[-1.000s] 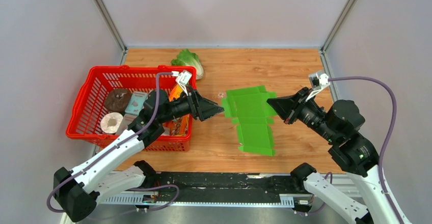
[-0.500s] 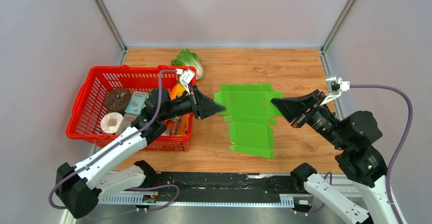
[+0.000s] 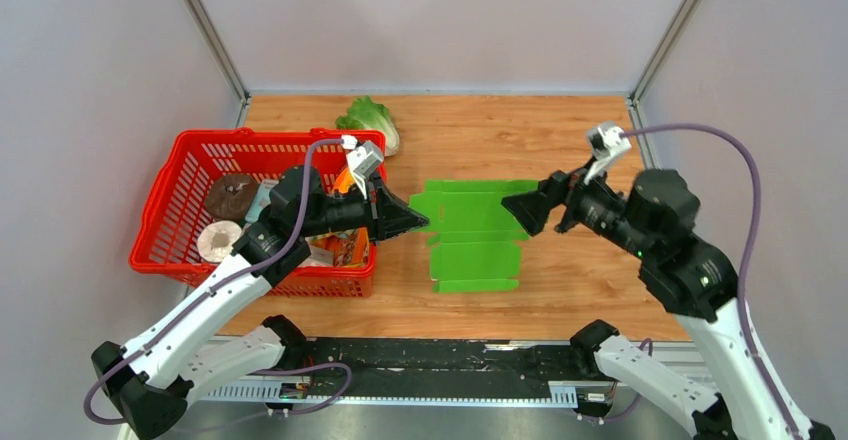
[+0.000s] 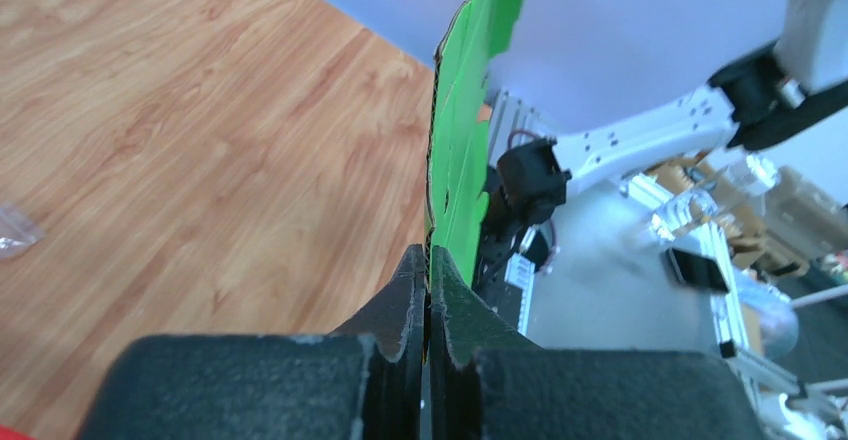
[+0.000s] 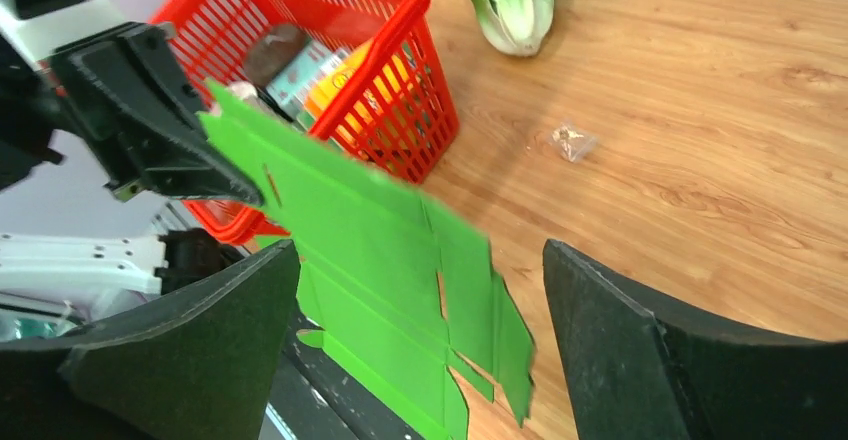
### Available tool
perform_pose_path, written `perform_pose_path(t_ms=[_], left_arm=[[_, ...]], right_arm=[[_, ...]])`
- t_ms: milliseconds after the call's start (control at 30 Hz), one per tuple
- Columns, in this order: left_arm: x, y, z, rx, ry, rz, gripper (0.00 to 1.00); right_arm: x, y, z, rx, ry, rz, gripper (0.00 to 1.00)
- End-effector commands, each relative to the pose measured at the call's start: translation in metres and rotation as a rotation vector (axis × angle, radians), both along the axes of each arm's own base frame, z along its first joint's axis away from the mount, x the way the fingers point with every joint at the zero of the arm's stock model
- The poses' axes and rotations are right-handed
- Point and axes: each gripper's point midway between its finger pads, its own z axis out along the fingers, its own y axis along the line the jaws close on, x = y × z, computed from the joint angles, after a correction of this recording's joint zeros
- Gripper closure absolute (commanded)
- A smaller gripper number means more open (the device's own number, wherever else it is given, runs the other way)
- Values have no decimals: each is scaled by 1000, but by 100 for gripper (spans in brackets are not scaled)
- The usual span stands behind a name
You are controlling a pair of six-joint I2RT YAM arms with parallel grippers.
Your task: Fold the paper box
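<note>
The paper box (image 3: 470, 235) is a flat bright green die-cut sheet with flaps, held up above the wooden table. My left gripper (image 3: 418, 223) is shut on its left edge. The left wrist view shows the sheet (image 4: 463, 130) edge-on, rising out of the closed jaws of that gripper (image 4: 428, 260). My right gripper (image 3: 525, 210) is at the sheet's right side, open. In the right wrist view its fingers (image 5: 200, 350) stand wide apart, with the sheet (image 5: 380, 250) in front of them and untouched.
A red basket (image 3: 200, 140) with several groceries and an orange carton (image 3: 350, 247) stands at the left, right behind my left arm. A lettuce (image 3: 368, 118) lies at the back. A small clear wrapper (image 5: 573, 142) lies on the table. Walls close in on three sides.
My left gripper has shut on the sheet's left edge. My right gripper has let go of it and opened. The sheet is still in about the same place.
</note>
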Motion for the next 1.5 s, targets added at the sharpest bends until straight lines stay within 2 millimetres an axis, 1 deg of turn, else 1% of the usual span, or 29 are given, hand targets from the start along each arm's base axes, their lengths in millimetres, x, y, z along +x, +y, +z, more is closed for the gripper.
perform_pose_path(t_ms=[0, 33, 100, 133, 267, 300, 333, 367, 400, 467, 767, 833, 867, 900, 933, 967, 1000, 1067, 1100, 1133, 1167, 1200, 1267, 1300, 1333, 1367, 1400, 1433, 1467], left_arm=[[-20, 12, -19, 137, -89, -101, 100], [-24, 12, -18, 145, -92, -125, 100], [-30, 13, -29, 194, -68, -169, 100], [-30, 14, -28, 199, -69, -173, 100], [-34, 16, -32, 216, -59, -187, 100], [-35, 16, -32, 218, -60, -192, 100], [-36, 17, -33, 220, -57, -196, 100], [-36, 17, -33, 220, -60, -198, 100], [-37, 17, -33, 221, -61, -203, 100], [-38, 18, -35, 224, -62, -206, 100], [-45, 16, -32, 210, -51, -249, 100], [-47, 15, -27, 195, -59, -269, 100], [-49, 14, -26, 191, -53, -278, 100], [-49, 14, -24, 184, -58, -286, 100], [-49, 13, -21, 180, -60, -284, 100], [-49, 13, -19, 176, -56, -282, 100], [-48, 12, -18, 174, -57, -274, 100], [-47, 12, -13, 167, -53, -263, 99], [-41, 13, -12, 176, -53, -226, 94], [-36, 14, -7, 178, -56, -188, 86], [-32, 17, -3, 180, -52, -144, 64], [-15, 23, -4, 212, -44, -27, 56], [-2, 34, 12, 206, -50, 103, 43], [12, 41, 16, 224, -52, 202, 41], [14, 44, 40, 200, -84, 228, 40], [18, 42, 38, 237, -72, 226, 40], [20, 39, 44, 244, -81, 224, 40], [18, 34, 70, 218, -120, 216, 41], [19, 18, 59, 279, -103, 172, 44]], right_arm=[[4, 11, -15, -193, 50, 114, 0], [7, 14, -16, -200, 50, 126, 0], [7, 20, -9, -195, 10, 162, 0], [10, 25, -6, -202, -28, 191, 0], [-20, 60, -5, -152, -21, 502, 2], [-23, 65, -11, -140, 1, 535, 5], [-22, 70, -10, -122, -4, 556, 10], [-28, 76, -14, -98, 31, 606, 18], [-29, 80, -21, -90, 53, 627, 31], [-31, 87, -24, -70, 69, 661, 40], [-42, 104, -44, -66, 115, 746, 41], [-42, 108, -45, -46, 122, 754, 44], [-45, 110, -49, -36, 138, 771, 48], [-45, 113, -48, -23, 129, 782, 58], [-46, 113, -48, -11, 146, 780, 64], [-46, 113, -52, -11, 155, 771, 71], [-45, 113, -53, -8, 154, 761, 81], [-41, 110, -53, -11, 145, 715, 95], [-38, 108, -55, -14, 140, 690, 100], [-34, 106, -56, -18, 136, 656, 100], [-23, 100, -54, -24, 120, 560, 100], [-18, 97, -57, -28, 117, 515, 100], [-9, 89, -58, -39, 103, 429, 100], [-10, 85, -55, -36, 87, 417, 100], [-9, 83, -57, -39, 81, 401, 100], [-5, 80, -56, -41, 75, 368, 100], [-4, 78, -54, -36, 67, 352, 100], [-3, 77, -52, -35, 65, 341, 100], [1, 74, -50, -34, 59, 313, 100]])
